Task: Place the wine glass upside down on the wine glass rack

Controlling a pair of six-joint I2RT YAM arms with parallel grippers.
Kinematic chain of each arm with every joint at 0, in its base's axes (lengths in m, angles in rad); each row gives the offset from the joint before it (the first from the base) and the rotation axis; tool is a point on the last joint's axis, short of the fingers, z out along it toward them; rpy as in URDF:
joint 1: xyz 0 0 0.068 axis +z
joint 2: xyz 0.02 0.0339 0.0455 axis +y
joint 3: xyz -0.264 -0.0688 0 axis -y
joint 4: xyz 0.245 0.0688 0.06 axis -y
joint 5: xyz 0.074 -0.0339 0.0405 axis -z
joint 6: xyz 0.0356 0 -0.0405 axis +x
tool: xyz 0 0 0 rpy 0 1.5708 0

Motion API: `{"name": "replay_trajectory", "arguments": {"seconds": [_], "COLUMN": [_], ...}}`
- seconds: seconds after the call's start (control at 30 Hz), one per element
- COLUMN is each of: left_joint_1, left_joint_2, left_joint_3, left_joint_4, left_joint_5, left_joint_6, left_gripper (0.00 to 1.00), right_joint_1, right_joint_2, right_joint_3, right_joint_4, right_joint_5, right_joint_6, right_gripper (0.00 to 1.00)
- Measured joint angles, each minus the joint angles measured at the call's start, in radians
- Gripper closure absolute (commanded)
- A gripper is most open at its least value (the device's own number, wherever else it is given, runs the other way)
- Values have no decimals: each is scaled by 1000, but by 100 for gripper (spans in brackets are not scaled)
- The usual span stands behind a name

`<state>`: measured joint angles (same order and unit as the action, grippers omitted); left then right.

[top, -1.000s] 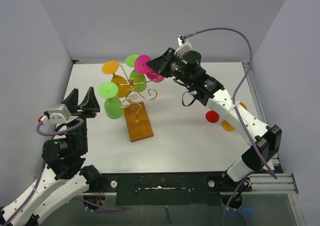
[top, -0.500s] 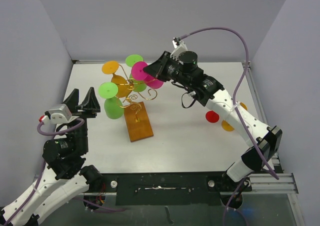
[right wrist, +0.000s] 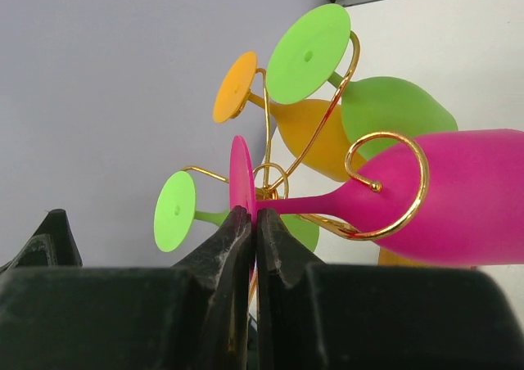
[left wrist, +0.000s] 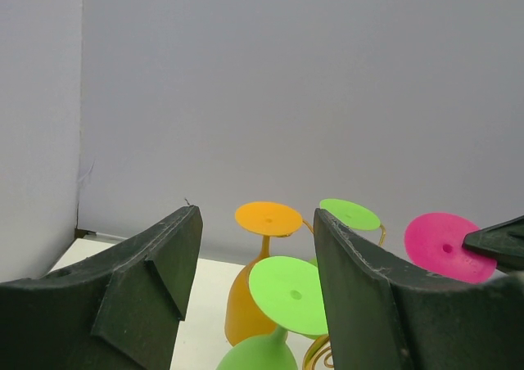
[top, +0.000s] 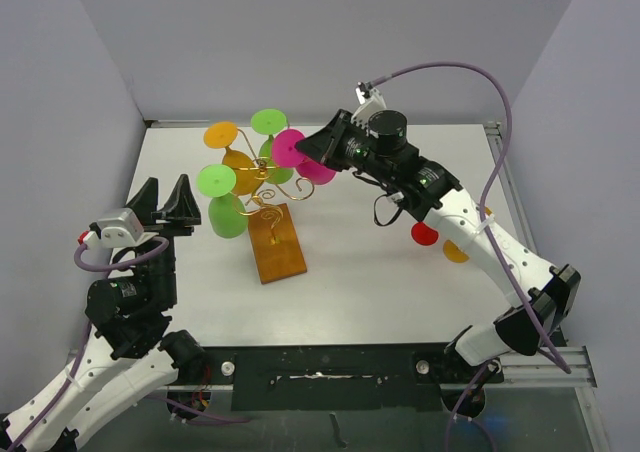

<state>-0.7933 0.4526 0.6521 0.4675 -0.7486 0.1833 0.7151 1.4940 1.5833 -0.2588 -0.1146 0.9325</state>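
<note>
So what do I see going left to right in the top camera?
Left gripper → lowest green glass → pink glass → red disc.

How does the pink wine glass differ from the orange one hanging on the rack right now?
Hold: the right gripper is shut on the foot of the pink wine glass; the orange wine glass hangs on the wine glass rack with no gripper touching it.
Pose: the pink glass leans, its foot tipped away from the gripper; the orange glass hangs straight, foot level.
Shared: same shape, both inverted among the gold wire arms.
</note>
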Motion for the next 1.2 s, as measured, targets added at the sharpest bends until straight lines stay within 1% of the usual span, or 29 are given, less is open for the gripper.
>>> {"name": "replay_trajectory", "arguments": {"seconds": [0.17, 0.7, 1.2], "left_joint_1": [0, 0, 0], "left_joint_2": [0, 0, 17], "left_joint_3": [-1, -1, -1], "left_joint_4": [0, 0, 8], "left_joint_5": [0, 0, 0], "left_joint_6": [-6, -8, -14], "left_gripper": [44, 44, 44], "right_joint_1": [0, 0, -1], "right_joint_2": [-39, -47, -71], "right_joint_3": [-30, -59, -88], "right_joint_4": [0, 17, 17], "right_joint_5": [16, 142, 218], "right_joint_6": [4, 19, 18], "right_gripper": [100, 99, 99]}}
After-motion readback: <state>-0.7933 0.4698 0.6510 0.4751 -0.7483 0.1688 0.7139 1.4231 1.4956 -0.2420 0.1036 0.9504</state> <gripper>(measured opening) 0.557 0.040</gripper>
